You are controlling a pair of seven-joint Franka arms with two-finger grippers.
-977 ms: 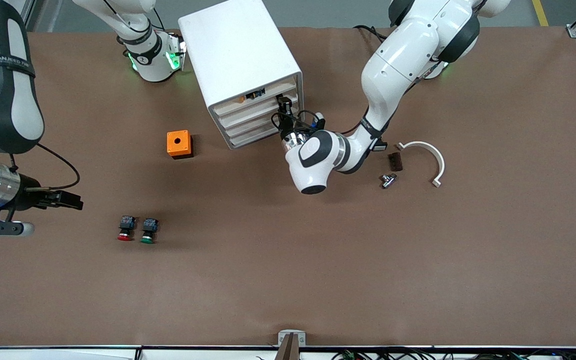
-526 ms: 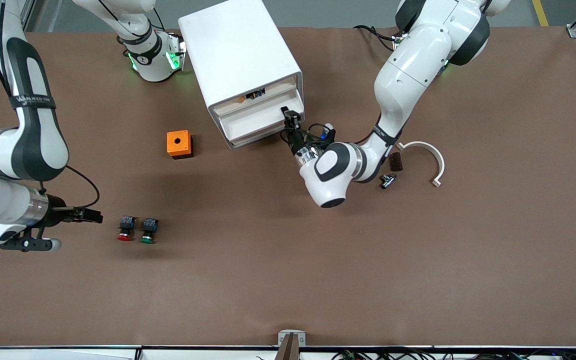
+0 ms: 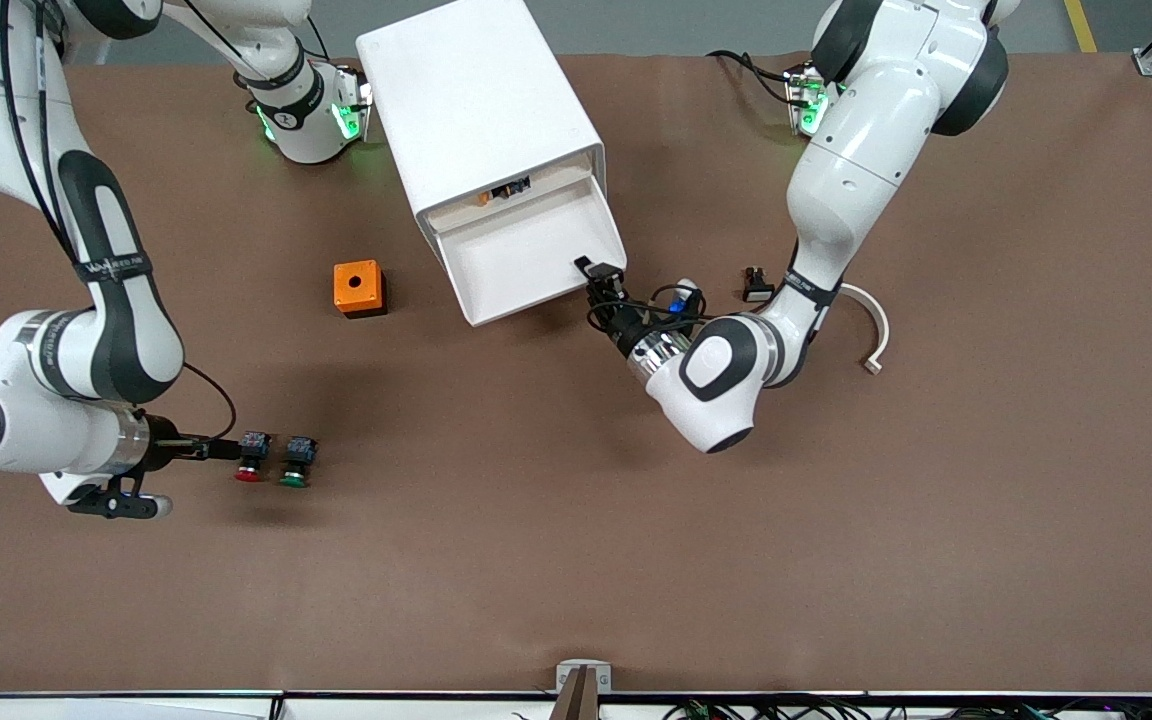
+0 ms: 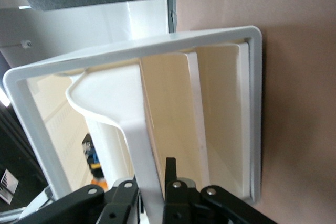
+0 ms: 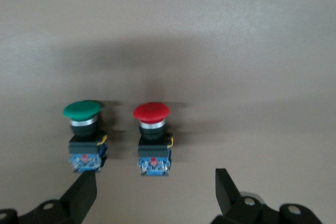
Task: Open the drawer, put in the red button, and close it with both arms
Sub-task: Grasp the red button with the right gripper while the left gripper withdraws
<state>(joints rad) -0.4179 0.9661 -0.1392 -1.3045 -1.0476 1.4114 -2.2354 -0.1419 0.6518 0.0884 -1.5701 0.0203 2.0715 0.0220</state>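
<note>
Here, from the front, the drawer (image 3: 526, 255) stands pulled out, the left end effector (image 3: 604, 285) clenched on its front lip. The left wrist view confirms that pinch. Seen from the right wrist, the released right end effector (image 5: 152, 192) frames the red button (image 5: 151, 137) on the tabletop (image 5: 252, 51), ready for pickup.

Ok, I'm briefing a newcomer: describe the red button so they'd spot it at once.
Start at the white drawer cabinet, then the orange box; nearer the front camera lie two push-buttons. The red button is toward the right arm's end; the green button beside it differs only in cap colour.
</note>
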